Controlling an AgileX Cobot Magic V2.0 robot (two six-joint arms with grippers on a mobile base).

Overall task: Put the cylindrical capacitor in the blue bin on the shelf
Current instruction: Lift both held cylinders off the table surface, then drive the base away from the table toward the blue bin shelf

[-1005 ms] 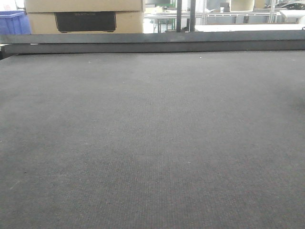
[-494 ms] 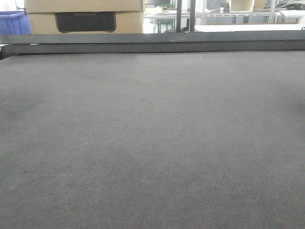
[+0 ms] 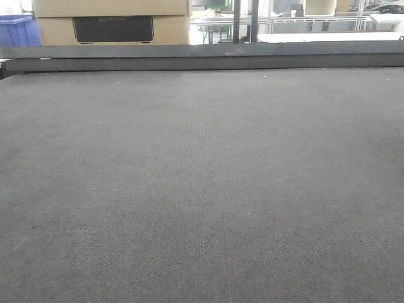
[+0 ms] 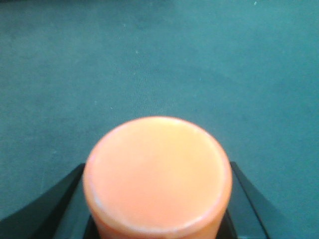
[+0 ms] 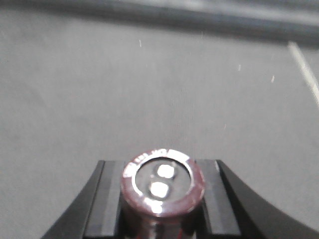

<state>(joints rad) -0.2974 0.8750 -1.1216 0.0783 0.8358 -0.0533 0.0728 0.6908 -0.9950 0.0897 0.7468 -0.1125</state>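
Capacitor [image 5: 162, 185] stood end-up, clamped in the right claw [image 5: 160, 167], with open grey tabletop [image 5: 149, 89] stretching ahead. The left claw [image 4: 157, 169] gripped an orange cylinder [image 4: 157, 174]. Broad flat surface ran to a raised far edge [image 3: 202, 60].

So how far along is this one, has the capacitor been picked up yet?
Pickup looks done: the right end effector is shut on the cylindrical capacitor, its two terminals facing the wrist camera. The left end effector grips an orange cylinder. In hand: both hover over the grey mat. Left: the whole delivery; no view shows the shelf.
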